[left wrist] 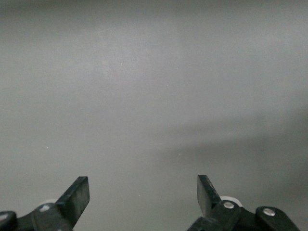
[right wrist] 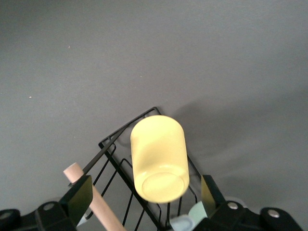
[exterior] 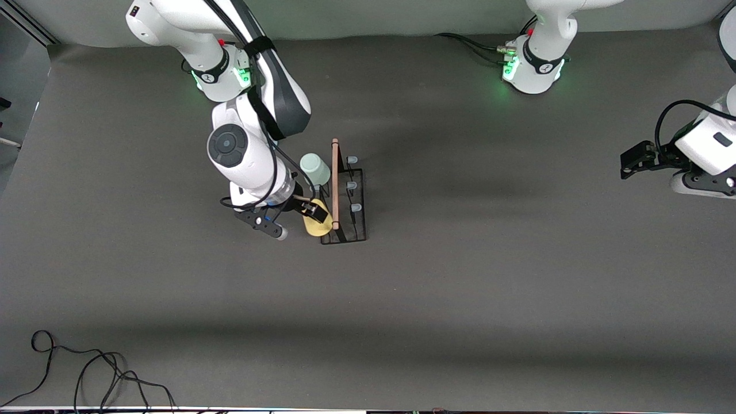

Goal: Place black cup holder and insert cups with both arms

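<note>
The black cup holder (exterior: 345,198) is set on the table toward the right arm's end, its wooden handle (exterior: 334,184) on top. The mint cup (exterior: 314,168) is seated upside down on a peg at the end of the holder farther from the front camera. The yellow cup (right wrist: 159,159) is seen inverted on a peg at the nearer end, and the right gripper (exterior: 313,210) is held just over it with its fingers (right wrist: 79,195) spread to either side, clear of the cup's wall; nothing is gripped. The step in hand is judged to be the release of the yellow cup. A straight lift clear of cup and handle is called for next. The left gripper (left wrist: 143,195) is kept waiting, opened wide and empty, over bare table (exterior: 460,299) at the left arm's end. No blue cup is placed.
</note>
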Motion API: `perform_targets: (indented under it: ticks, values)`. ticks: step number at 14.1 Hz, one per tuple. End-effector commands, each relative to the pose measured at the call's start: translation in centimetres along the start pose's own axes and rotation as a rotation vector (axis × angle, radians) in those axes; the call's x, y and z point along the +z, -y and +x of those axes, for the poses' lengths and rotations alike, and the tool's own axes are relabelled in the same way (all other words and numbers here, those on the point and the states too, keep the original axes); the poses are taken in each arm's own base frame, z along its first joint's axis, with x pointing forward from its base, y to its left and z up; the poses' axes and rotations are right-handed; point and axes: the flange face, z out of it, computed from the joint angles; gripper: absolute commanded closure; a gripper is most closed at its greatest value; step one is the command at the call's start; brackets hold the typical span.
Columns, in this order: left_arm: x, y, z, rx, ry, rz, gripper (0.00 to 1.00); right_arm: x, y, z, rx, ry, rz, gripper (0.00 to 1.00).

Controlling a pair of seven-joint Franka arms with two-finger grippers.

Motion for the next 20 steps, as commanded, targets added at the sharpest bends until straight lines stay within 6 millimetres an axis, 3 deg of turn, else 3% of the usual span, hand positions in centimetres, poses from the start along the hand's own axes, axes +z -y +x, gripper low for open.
perform_targets:
  ticks: [1, 3, 7, 10, 12, 14, 20]
  values:
    - [-0.4, -0.2, -0.2, -0.010, 0.007, 0.004, 0.00, -7.0, -0.7, 2.0, -0.027, 0.051, -0.042, 0.00]
    - [-0.4, -0.2, -0.2, -0.010, 0.007, 0.004, 0.00, -11.9, -2.8, 4.3, -0.058, 0.077, -0.069, 0.00]
    - [-0.3, -0.2, -0.3, -0.010, 0.007, 0.004, 0.00, -20.6, -10.4, 8.6, -0.157, 0.126, -0.072, 0.00]
    - [-0.3, -0.3, -0.3, -0.007, 0.006, 0.009, 0.00, -23.2, -16.3, 11.5, -0.283, 0.136, -0.120, 0.00]
    - [-0.5, -0.3, -0.2, -0.007, -0.003, 0.010, 0.00, -25.7, -18.3, 12.3, -0.320, 0.107, -0.116, 0.00]
    - [-1.0, -0.2, 0.0, -0.007, -0.024, 0.014, 0.00, -27.8, -19.6, 12.4, -0.309, 0.086, -0.142, 0.00]
    - [-1.8, -0.2, -0.4, 0.011, -0.033, 0.019, 0.00, -28.6, -21.7, 12.4, -0.290, 0.109, -0.189, 0.00]
